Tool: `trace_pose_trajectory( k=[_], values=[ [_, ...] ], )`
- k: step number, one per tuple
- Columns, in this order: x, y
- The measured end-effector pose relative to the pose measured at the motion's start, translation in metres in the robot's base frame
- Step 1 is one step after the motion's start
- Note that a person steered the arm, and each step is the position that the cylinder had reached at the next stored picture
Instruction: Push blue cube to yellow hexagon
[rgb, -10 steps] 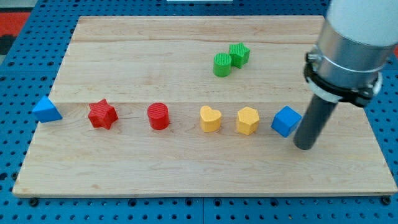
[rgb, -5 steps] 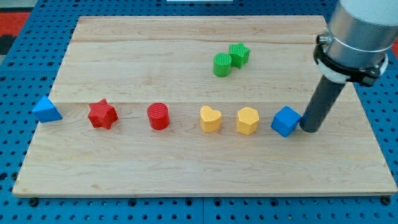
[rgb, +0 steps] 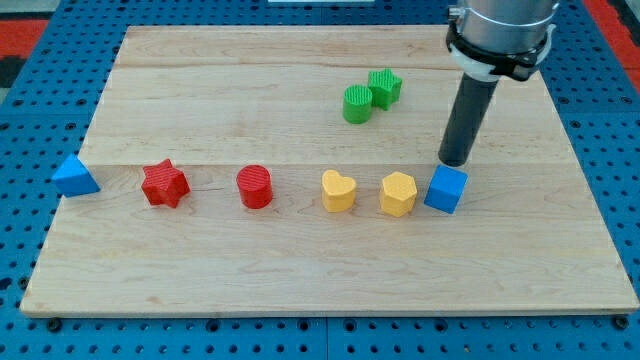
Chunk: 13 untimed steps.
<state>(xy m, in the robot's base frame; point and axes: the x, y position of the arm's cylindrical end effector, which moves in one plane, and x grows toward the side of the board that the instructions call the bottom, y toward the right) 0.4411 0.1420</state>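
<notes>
The blue cube (rgb: 446, 190) sits at the view's right of the row of blocks, close beside the yellow hexagon (rgb: 398, 194), with only a narrow gap between them. My tip (rgb: 455, 162) rests on the board just above the blue cube, very near its top edge. The rod rises up toward the view's top right.
A yellow heart (rgb: 338, 191), a red cylinder (rgb: 255, 187), a red star (rgb: 164, 184) and a blue triangle (rgb: 75, 177) lie in a row to the view's left. A green cylinder (rgb: 356, 104) and a green star (rgb: 384, 88) sit above. The wooden board (rgb: 300, 270) lies on a blue pegboard.
My tip has swung from the cube's right side up and left to just above it. The blue cube has slid left, closer to the yellow hexagon.
</notes>
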Motion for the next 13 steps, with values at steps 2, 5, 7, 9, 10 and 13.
trace_pose_trajectory(
  k=[2, 5, 7, 9, 10, 13],
  values=[
    [0.011, -0.009],
    [0.018, -0.009],
    [0.015, 0.025],
    [0.078, 0.047],
    [0.077, 0.024],
    [0.061, 0.034]
  ],
)
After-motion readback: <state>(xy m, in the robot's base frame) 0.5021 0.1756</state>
